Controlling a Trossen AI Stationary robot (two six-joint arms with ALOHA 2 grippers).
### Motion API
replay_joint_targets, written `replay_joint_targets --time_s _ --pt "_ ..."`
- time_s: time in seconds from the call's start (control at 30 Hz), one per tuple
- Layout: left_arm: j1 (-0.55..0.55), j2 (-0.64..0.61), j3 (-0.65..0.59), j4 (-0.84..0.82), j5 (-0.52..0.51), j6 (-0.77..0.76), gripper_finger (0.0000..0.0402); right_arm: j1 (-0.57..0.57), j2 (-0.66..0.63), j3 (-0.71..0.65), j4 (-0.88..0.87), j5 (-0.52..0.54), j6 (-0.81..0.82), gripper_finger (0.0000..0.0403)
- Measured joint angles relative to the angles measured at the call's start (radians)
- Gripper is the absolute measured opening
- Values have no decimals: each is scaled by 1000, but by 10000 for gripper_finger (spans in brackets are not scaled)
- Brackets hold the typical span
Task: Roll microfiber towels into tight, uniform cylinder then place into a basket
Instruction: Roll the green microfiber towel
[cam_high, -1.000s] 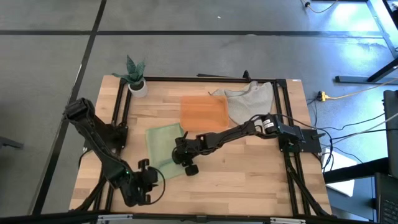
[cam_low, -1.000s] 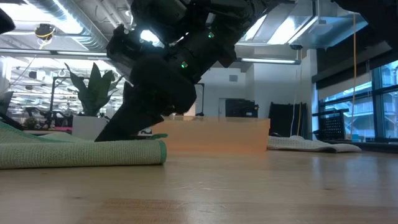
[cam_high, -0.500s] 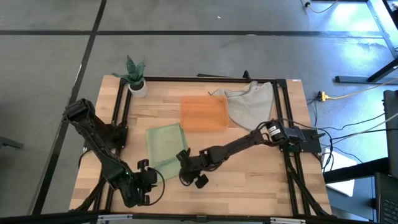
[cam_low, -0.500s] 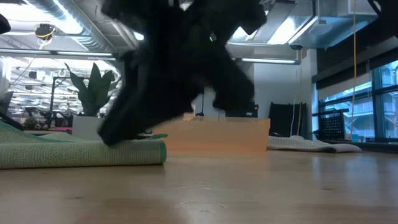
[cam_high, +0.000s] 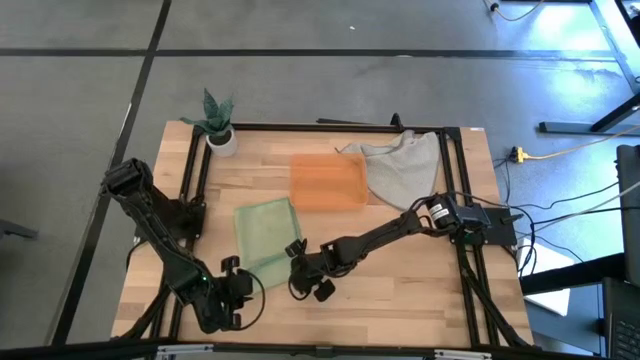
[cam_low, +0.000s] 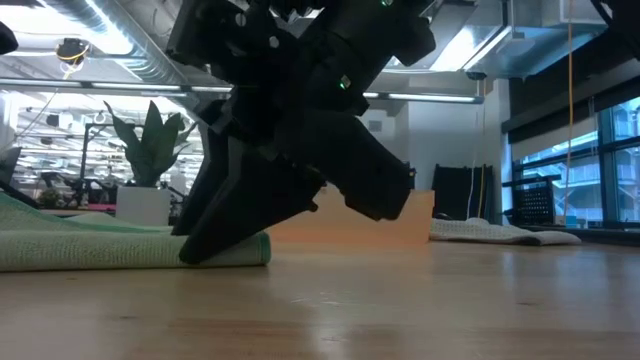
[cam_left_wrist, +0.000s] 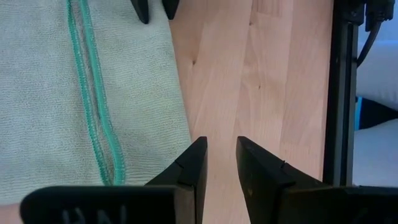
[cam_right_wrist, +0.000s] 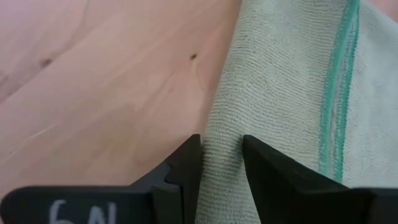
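A pale green towel (cam_high: 266, 232) with a darker green hem (cam_right_wrist: 339, 93) lies folded flat on the wooden table, left of centre. My right gripper (cam_high: 297, 270) is down at the towel's near right corner (cam_low: 250, 248), open a little, its fingers astride the near edge (cam_right_wrist: 222, 146). My left gripper (cam_high: 243, 279) is open over bare wood (cam_left_wrist: 221, 143), just off the same edge farther left, touching nothing. The orange basket (cam_high: 328, 180) stands beyond the towel. A grey towel (cam_high: 402, 165) lies crumpled at the far right. My right gripper comes slanting down from the table's right, one finger (cam_right_wrist: 186, 165) at the towel's near edge and the other (cam_right_wrist: 264, 165) over the cloth. The towel lies flat on the table. Whether the pads touch it I cannot tell.
A small white pot with a plant (cam_high: 221, 138) stands at the far left corner. A black frame rail (cam_left_wrist: 342, 99) runs along the table's sides. Bare wood (cam_high: 400, 290) stretches along the near right of the table.
My right gripper has moved toward the table's near edge along the green towel's right side, down to its near right corner, and has rolled about its own axis. The towel has stayed where it was.
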Motion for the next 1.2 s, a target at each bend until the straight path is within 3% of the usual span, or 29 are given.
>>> replay_joint_targets --time_s 0.33,0.47,0.63,0.83,1.07,1.2 --pt "5 65 0 -1 -6 45 77 0 5 0 2 9 25 118" --pt "5 65 0 -1 -6 50 77 0 11 0 -11 29 55 86" --pt "5 65 0 -1 -6 53 77 -1 14 2 -9 30 81 15" --pt "5 65 0 -1 -6 52 77 -2 17 14 -15 24 85 11" --pt "5 65 0 -1 -6 54 77 -29 19 90 -115 -224 155 7" --pt "4 65 0 -1 -6 54 77 -56 19 133 -181 -291 224 6"
